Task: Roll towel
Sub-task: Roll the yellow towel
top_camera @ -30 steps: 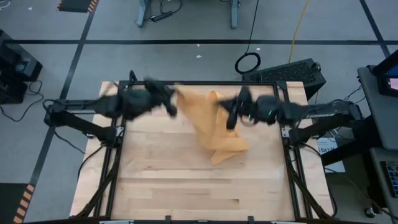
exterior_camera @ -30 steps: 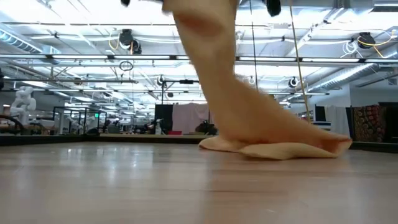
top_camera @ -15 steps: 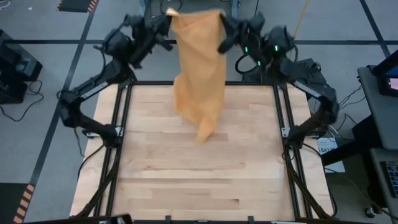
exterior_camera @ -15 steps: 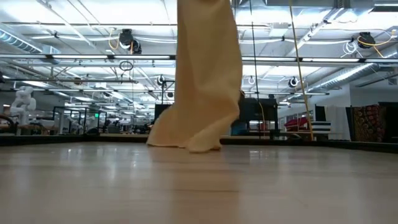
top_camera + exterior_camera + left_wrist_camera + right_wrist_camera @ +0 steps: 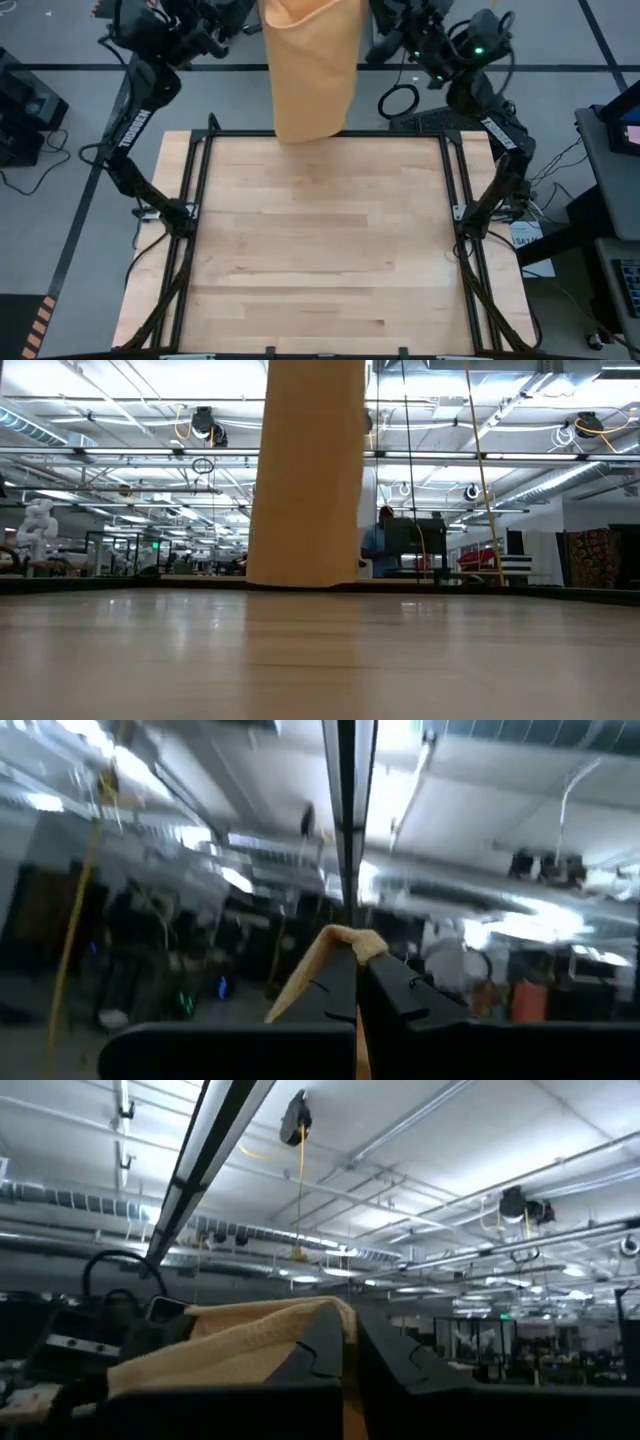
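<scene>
I am holding the plain orange-yellow cloth towel (image 5: 308,70) aloft, left gripper (image 5: 357,970) and right gripper (image 5: 348,1335) each clenching a top corner; lowering evenly should lay it flat on the wooden table (image 5: 320,250).

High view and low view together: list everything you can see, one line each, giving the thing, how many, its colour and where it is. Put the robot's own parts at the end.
towel: one, orange-yellow, held up by its top corners and hanging over the table's far edge; in the low view its bottom edge is about level with the tabletop
table: one, pale wood in a black frame, middle of the high view
cable coil: one, black, on the floor beyond the table's far edge
person: one, blue top, in the room behind the table
left gripper: one, dark, raised beyond the far edge, shut on the towel's left top corner
right gripper: one, dark, raised likewise, shut on the right top corner
</scene>
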